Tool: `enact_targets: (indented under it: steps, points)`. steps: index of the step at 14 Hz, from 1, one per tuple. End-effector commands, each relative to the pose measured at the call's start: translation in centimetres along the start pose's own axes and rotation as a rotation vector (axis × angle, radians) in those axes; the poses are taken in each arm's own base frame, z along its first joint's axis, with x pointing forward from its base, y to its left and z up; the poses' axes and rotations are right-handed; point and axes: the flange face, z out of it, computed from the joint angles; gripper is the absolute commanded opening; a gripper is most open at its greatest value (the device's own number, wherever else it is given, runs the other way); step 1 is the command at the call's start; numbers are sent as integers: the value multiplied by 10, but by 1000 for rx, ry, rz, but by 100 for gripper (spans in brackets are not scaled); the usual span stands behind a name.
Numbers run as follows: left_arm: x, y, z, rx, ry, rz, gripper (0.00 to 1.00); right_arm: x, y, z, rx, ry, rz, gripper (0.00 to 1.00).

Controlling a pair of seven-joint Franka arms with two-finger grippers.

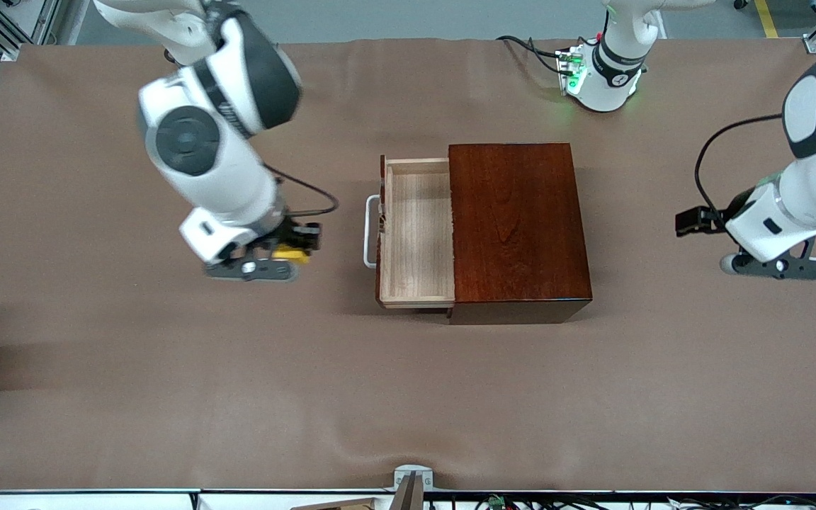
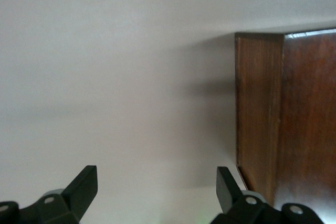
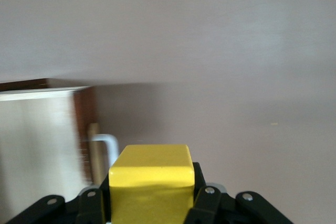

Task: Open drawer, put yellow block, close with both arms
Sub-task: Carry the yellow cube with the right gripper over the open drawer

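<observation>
Pale wood shows the drawer (image 1: 416,234) already pulled open, the right gripper (image 1: 282,259) clamps the yellow block (image 1: 292,253) over the table beside it, probably mid-carry, while the left gripper (image 2: 157,190) waits, fingers spread and empty, with placing and closing left.

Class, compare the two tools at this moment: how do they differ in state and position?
The right tool is shut on the yellow block; the left tool is open and holds nothing. The right tool is over the table in front of the open drawer; the left tool waits beside the wooden box. Both are black and two-fingered.
</observation>
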Motion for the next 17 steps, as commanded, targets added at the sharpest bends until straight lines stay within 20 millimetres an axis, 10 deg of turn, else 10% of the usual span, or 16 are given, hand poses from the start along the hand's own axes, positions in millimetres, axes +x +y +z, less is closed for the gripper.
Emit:
enact_targets:
  steps: [1,6,17]
  points:
    - [-28,4,-17,7,-12,-29,100,-9,-60,16,63,25,21,0]
    - [-32,6,-17,-42,-6,-44,100,-28,-118,63,106,56,44,0]
    - [-29,8,-15,-43,112,-110,100,-24,-137,150,105,53,59,0]
